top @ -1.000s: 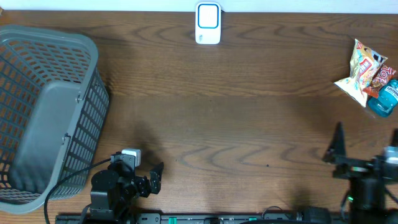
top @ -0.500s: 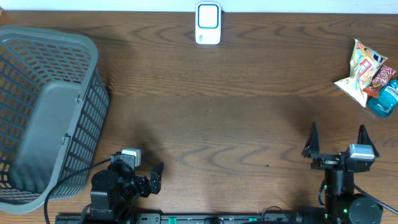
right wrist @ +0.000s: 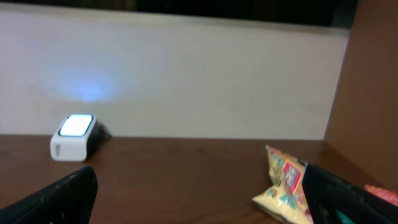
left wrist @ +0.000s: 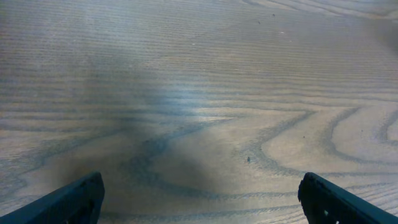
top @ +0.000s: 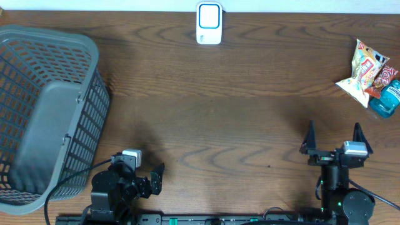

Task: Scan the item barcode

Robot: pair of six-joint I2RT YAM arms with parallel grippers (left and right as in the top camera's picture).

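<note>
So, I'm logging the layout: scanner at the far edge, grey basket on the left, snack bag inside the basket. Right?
No: the snack bag lies on the table at the far right, not in the basket, as the overhead view shows.

- Dark wood-grain counter [top: 237, 125], pretty bare through the middle
- Grey plastic basket [top: 94, 119] sits on the left end
- White scanner [top: 209, 23] at the far edge, about centre
- Far right corner: yellow snack bag [top: 362, 72], red packet [top: 382, 77] and blue bottle [top: 385, 99], all bunched up touching
</note>
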